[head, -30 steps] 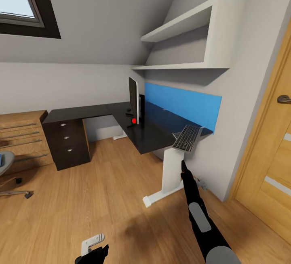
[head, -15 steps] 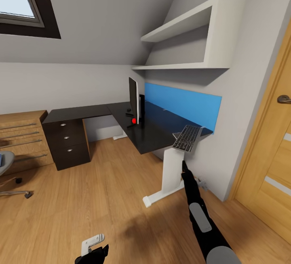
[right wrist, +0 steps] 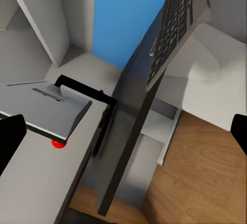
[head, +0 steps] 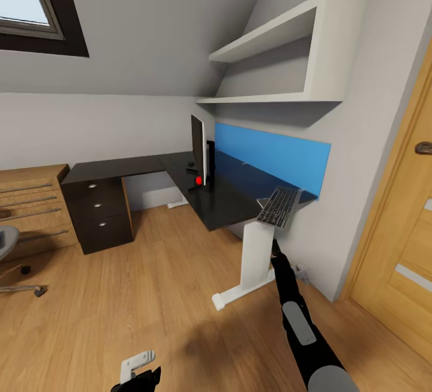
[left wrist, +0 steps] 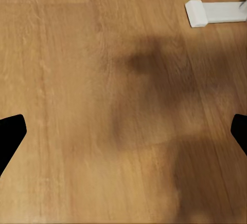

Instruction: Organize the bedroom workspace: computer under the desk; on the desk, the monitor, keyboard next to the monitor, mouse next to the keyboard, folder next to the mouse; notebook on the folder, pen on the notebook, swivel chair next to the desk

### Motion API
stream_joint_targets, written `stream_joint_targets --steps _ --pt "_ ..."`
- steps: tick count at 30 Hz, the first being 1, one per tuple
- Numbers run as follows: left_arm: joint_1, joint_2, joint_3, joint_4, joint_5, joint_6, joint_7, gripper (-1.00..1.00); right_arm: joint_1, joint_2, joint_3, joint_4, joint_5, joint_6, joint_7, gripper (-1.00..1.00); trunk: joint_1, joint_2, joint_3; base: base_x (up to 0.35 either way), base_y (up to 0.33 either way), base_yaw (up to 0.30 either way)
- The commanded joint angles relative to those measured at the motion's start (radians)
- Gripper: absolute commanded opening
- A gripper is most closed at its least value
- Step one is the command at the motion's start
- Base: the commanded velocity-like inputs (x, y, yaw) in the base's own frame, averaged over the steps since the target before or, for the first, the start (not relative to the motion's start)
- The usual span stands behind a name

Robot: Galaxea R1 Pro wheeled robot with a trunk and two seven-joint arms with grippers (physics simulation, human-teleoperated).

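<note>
The black left gripper hung over the light wood floor, fingers spread apart. The black right gripper, fingers likewise wide, held nothing below the long dark-keyed keyboard, which overhung the black-topped desk's near end. Farther back stood the thin flat monitor.

At the head view's left edge, the grey-seated swivel chair is cut off, only part of its seat and chrome base showing. The wooden door runs off the right edge. The thin black-faced monitor stands edge-on, screen unreadable.
</note>
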Motion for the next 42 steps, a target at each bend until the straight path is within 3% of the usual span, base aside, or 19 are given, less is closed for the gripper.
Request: stream_joint_targets --steps 1,27,37,42 --pt "0.000 0.001 -0.004 -0.001 0.010 0.003 0.009 1.00 -0.001 0.000 -0.002 0.001 -0.010 0.001 0.008 1.00 0.000 0.000 -0.001 0.281 0.000 0.000" --pt "0.000 0.001 -0.004 0.003 0.012 0.006 0.009 1.00 -0.001 -0.007 -0.003 0.004 -0.015 0.005 -0.042 1.00 0.000 0.000 -0.001 0.260 0.000 0.000" --pt "0.000 0.001 -0.004 0.004 0.013 0.007 0.009 1.00 -0.001 -0.007 -0.004 0.004 -0.072 0.006 -0.067 1.00 0.000 0.000 -0.001 0.039 0.000 0.000" --pt "0.000 0.001 -0.004 0.004 0.013 0.007 0.009 1.00 -0.001 -0.007 -0.004 0.004 -0.080 0.006 -0.075 1.00 0.000 0.000 -0.001 0.004 0.000 0.000"
